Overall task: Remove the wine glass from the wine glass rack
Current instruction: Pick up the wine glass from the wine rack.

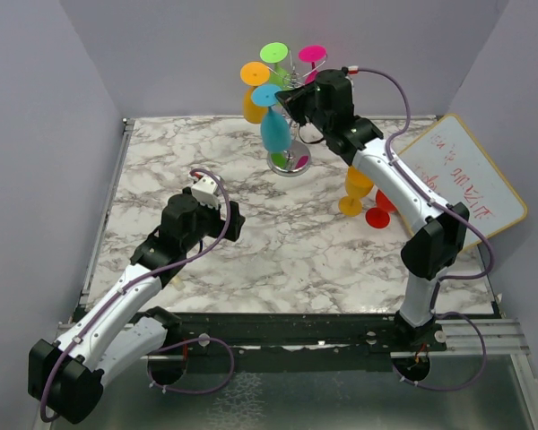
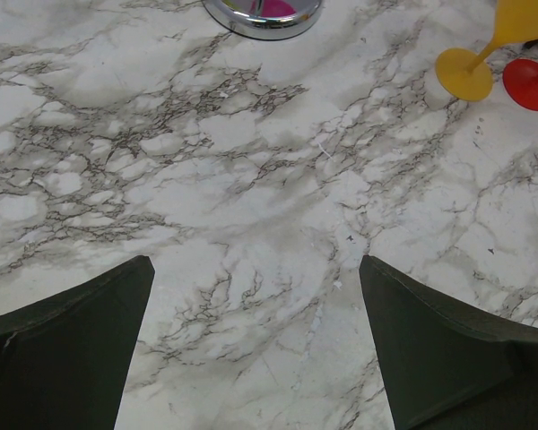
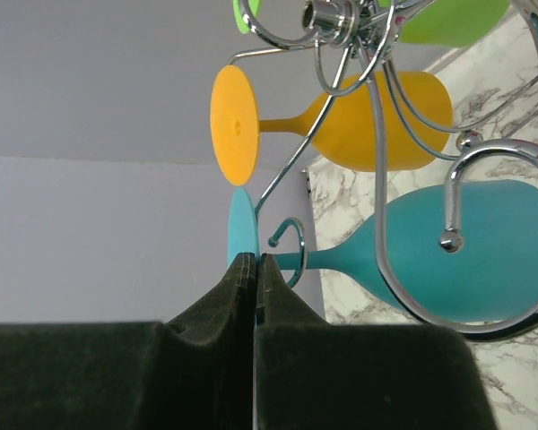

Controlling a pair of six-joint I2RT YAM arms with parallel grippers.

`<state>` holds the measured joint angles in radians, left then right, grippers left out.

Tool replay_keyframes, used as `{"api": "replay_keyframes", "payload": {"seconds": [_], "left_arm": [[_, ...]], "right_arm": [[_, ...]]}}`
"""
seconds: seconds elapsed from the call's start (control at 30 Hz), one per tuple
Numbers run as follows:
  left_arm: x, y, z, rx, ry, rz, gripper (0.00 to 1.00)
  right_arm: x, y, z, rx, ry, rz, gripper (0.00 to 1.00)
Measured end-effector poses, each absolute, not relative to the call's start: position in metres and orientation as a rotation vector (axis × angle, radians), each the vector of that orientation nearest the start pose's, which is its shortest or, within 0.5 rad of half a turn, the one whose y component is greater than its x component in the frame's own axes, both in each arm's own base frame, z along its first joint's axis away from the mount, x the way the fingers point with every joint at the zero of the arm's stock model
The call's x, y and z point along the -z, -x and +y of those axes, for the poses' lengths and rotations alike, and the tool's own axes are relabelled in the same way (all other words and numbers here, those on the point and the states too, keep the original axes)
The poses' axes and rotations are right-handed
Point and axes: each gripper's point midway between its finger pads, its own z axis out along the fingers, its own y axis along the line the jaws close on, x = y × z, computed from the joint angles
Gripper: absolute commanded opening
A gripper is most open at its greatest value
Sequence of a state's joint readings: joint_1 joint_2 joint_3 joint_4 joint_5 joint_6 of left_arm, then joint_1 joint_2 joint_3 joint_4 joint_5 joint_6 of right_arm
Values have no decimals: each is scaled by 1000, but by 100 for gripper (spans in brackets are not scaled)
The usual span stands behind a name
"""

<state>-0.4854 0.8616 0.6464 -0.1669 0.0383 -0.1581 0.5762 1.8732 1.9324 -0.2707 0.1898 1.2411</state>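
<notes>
- Glasses in bright colours hang bowl-down from the wine glass rack, which stands at the far middle of the marble table. The teal wine glass is on the near side, its stem caught in a curled wire arm.
- Right gripper is up at the top of the rack with its fingers pressed together, the tips right at the lower rim of the teal foot. I cannot tell whether they nip that rim or only touch it.
- Left gripper hovers well above bare marble, spread wide and holding nothing, well apart from the rack.
- The teal glass looks light, smooth and likely slippery. I would guess tinted plastic, but it should be treated as breakable.
- The thin stem or the flat foot seems the best place to take it, as the bowl is too wide and rounded.
- It probably has to slide along its wire before it drops free, since a straight pull would tip the thin stand.
- The orange glass hangs just beside it, with the green glass and pink glass feet above.
- Open marble lies on the near and left sides. A yellow glass, a red glass and a whiteboard crowd the right.
</notes>
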Motion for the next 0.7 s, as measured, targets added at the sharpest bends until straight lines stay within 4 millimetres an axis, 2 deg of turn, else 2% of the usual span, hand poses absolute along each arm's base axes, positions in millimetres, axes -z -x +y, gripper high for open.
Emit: {"api": "replay_keyframes", "payload": {"seconds": [0.3, 0.47, 0.7], "left_arm": [[-189, -273, -159, 459, -348, 1950, 99], [-189, -273, -159, 459, -347, 1951, 99], [-189, -274, -159, 458, -346, 1950, 99]], "right_arm": [[-392, -486, 329, -1141, -751, 1741, 1], [-385, -487, 334, -1134, -750, 1756, 0], [-382, -499, 346, -1125, -735, 1756, 1]]}}
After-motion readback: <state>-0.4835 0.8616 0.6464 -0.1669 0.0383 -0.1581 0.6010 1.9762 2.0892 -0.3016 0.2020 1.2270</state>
